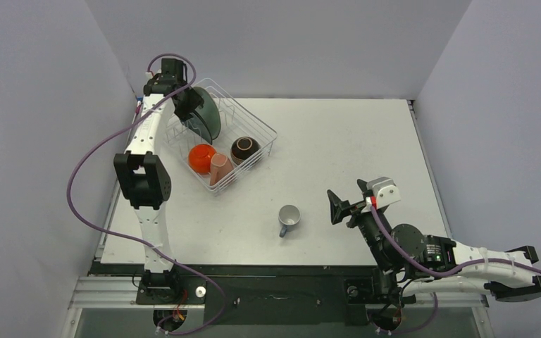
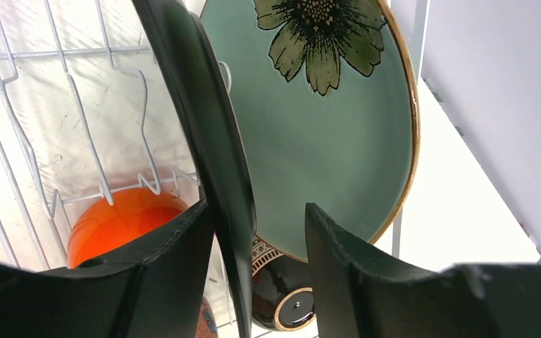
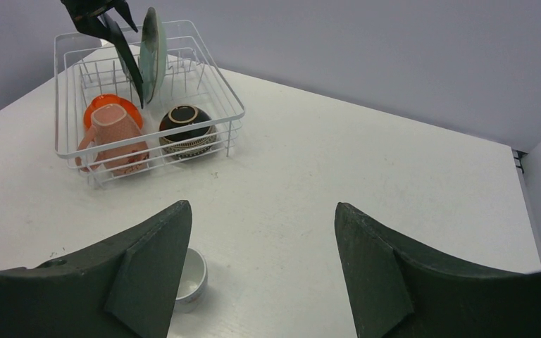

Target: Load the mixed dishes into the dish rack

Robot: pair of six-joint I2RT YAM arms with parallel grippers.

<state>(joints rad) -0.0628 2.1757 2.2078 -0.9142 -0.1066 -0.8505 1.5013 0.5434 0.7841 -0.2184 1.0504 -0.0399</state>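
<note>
The white wire dish rack (image 1: 262,128) stands at the back left. The dark-teal plate (image 2: 211,127) stands on edge in it beside the round pale-teal flower plate (image 2: 324,141). My left gripper (image 2: 257,218) straddles the dark plate's rim; the left finger is against it and the right finger stands clear, so the jaws are open. The orange-red bowl (image 1: 201,158), pink mug (image 1: 220,169) and brown bowl (image 1: 245,149) lie in the rack's near end. The grey-blue mug (image 1: 288,220) stands on the table. My right gripper (image 1: 349,201) is open and empty to its right.
The white table (image 1: 352,148) is walled by grey panels on the left, back and right. In the right wrist view the rack (image 3: 218,79) is far left and the mug (image 3: 191,276) sits just beside my left finger.
</note>
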